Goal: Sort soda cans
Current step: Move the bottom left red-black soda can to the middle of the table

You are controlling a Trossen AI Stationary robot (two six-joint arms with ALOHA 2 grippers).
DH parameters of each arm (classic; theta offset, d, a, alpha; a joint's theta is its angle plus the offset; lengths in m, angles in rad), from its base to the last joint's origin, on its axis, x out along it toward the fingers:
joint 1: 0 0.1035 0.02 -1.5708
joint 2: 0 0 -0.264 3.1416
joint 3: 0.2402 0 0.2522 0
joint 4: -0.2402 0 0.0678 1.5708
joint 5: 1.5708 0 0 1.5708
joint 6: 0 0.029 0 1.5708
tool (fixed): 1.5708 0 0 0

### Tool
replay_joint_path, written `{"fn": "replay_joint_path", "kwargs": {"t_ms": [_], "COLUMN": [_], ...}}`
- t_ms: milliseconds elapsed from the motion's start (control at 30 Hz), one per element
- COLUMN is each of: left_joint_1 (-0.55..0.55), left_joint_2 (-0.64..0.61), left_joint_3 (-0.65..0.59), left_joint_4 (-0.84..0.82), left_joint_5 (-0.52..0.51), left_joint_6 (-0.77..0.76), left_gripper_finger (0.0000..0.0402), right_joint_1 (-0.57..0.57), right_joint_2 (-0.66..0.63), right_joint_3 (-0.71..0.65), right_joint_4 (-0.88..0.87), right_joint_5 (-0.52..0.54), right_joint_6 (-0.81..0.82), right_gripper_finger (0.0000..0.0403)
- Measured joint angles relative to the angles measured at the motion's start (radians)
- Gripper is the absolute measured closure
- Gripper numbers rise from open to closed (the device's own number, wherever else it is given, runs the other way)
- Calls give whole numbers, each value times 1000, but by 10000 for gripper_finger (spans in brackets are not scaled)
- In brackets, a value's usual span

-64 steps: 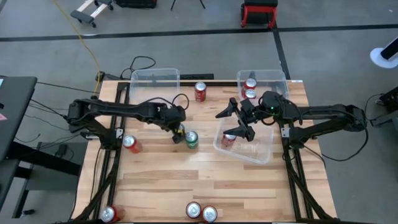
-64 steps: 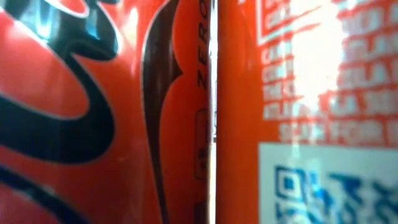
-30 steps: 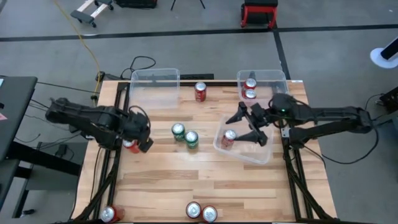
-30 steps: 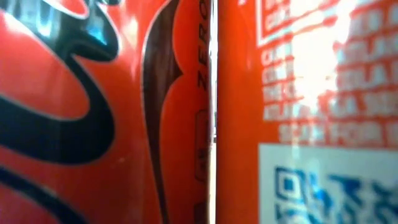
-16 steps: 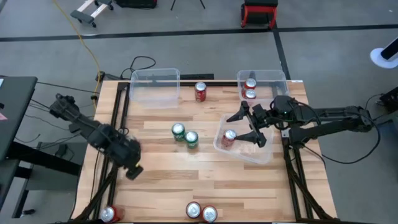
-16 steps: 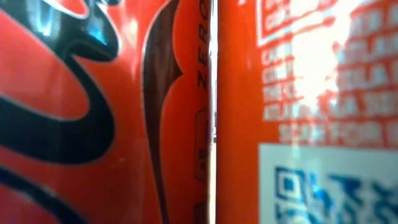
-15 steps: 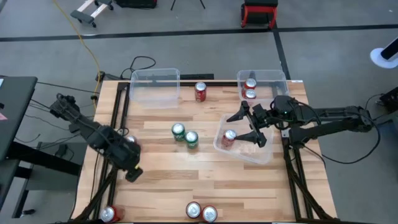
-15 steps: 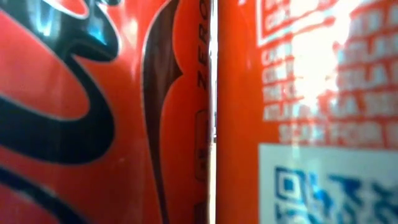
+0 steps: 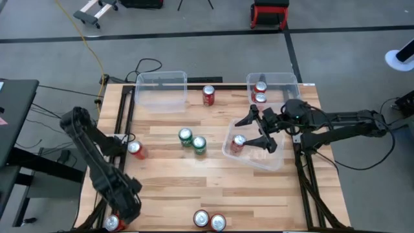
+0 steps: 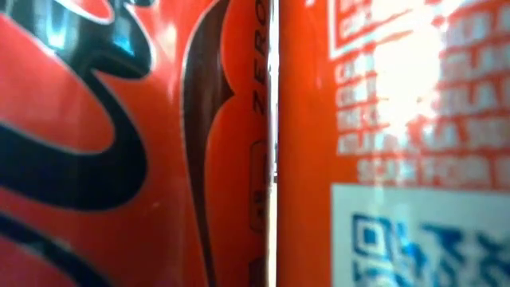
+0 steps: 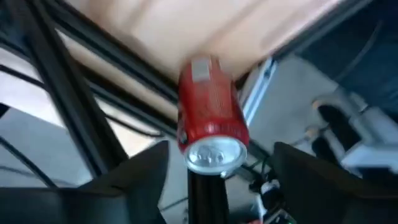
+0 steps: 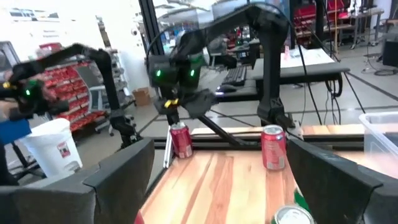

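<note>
Nearest, at the table's near-left corner, the left gripper (image 9: 124,206) spreads wide, holding nothing, lined up on a red can (image 11: 210,115); two green cans (image 9: 193,140) wait mid-table; farther right, the right gripper (image 9: 260,128) gapes empty above a binned red can (image 9: 238,143).

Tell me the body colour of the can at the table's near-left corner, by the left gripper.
Red, with a silver top; the left wrist view shows the small cylindrical can best.

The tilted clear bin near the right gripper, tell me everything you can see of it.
The clear bin is a see-through plastic rectangle lying askew on the right side of the wooden table, in front of a second clear bin. One red can stands inside it near its left end. The right gripper hangs open over it.
</note>
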State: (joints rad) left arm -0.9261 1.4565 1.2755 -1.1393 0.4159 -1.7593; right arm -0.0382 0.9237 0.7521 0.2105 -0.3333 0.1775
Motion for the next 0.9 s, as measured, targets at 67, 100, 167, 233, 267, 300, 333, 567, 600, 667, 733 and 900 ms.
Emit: {"fn": "replay_joint_path", "kwargs": {"t_ms": [67,100,167,233,267,300,333,567,600,667,733,900], "left_joint_1": [-18,-27,-40,-55,-62,-70,-79,-133,-138,-143,-148,-164], "left_joint_2": [22,28,34,35,35,36,36,36,36,36,39,104], "left_joint_3": [0,0,0,1,1,1,1,1,1,-1,-3,-4], "left_joint_4": [62,104,188,243,256,262,261,258,256,255,238,192], "left_joint_5": [23,26,26,23,23,22,21,18,12,2,-10,1], "left_joint_6": [-17,-35,-77,-132,-161,-188,-208,-323,-331,-345,-354,-330], "left_gripper_finger": [174,196,238,275,293,309,324,397,398,398,399,401], "right_joint_1": [4,7,14,21,23,26,27,38,37,36,36,36], "right_joint_2": [0,0,0,0,1,6,11,50,54,59,59,58], "right_joint_3": [0,0,0,0,0,0,0,0,0,0,0,0], "right_joint_4": [19,22,32,43,50,59,69,100,101,115,115,116], "right_joint_5": [0,0,0,0,0,0,0,0,0,0,0,0], "right_joint_6": [5,5,5,5,5,5,5,6,6,6,2,1], "right_gripper_finger": [17,17,17,17,17,17,17,17,17,17,17,17]}}
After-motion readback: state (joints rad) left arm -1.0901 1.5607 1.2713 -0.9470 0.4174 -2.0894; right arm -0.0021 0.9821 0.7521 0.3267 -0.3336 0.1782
